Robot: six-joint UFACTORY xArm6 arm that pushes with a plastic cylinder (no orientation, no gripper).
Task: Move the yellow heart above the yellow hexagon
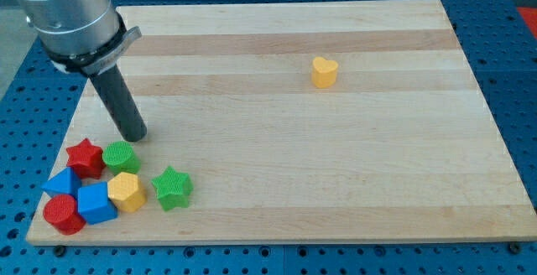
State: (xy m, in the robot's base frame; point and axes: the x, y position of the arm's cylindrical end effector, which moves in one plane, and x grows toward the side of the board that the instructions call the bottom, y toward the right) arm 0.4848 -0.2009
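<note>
The yellow heart (324, 71) stands alone on the wooden board, right of centre near the view's top. The yellow hexagon (126, 191) sits in a cluster of blocks at the view's bottom left. My tip (134, 135) rests on the board just above that cluster, right above the green round block (121, 156) and far to the left of the yellow heart. The rod runs up to the arm at the view's top left.
Around the yellow hexagon lie a red star (85, 158), a green star (172, 188), a blue cube (96, 203), a blue block (62, 184) and a red cylinder (63, 215). The wooden board (352, 174) ends close below and left of the cluster.
</note>
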